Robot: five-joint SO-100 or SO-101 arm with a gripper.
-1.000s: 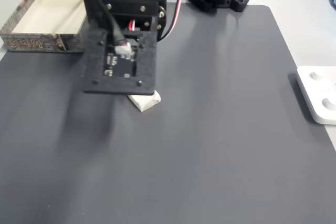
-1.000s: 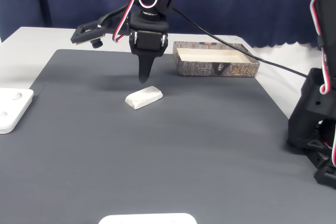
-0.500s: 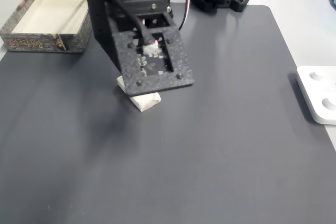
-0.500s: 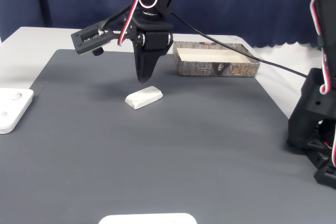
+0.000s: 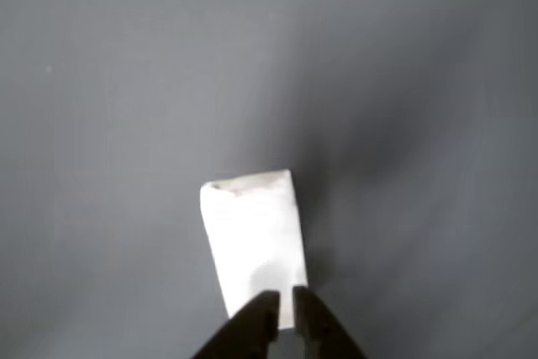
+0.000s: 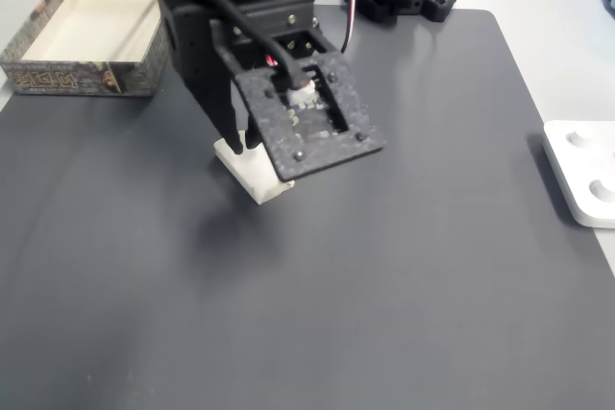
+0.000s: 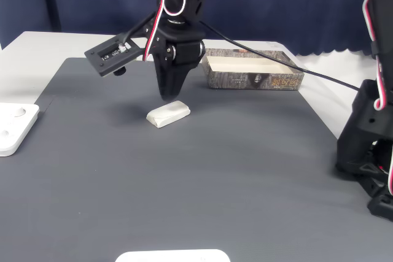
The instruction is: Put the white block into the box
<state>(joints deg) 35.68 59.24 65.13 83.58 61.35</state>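
White block (image 7: 168, 114) flat on mat — bare room around, closed end effector (image 7: 166, 94) above

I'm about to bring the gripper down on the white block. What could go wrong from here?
The gripper looks nearly shut over one end of the white block; descending like this would likely press or push it rather than straddle it. Open first.

The fingertips sit near the block's end, not its middle, so a grasp may pivot or slip.

The box stands well away, so a weak grip could drop the block during the carry.

One white block (image 7: 168, 114), one box (image 7: 253, 72), one hand (image 7: 167, 94), and two white devices (image 6: 583, 171) (image 7: 172, 256).
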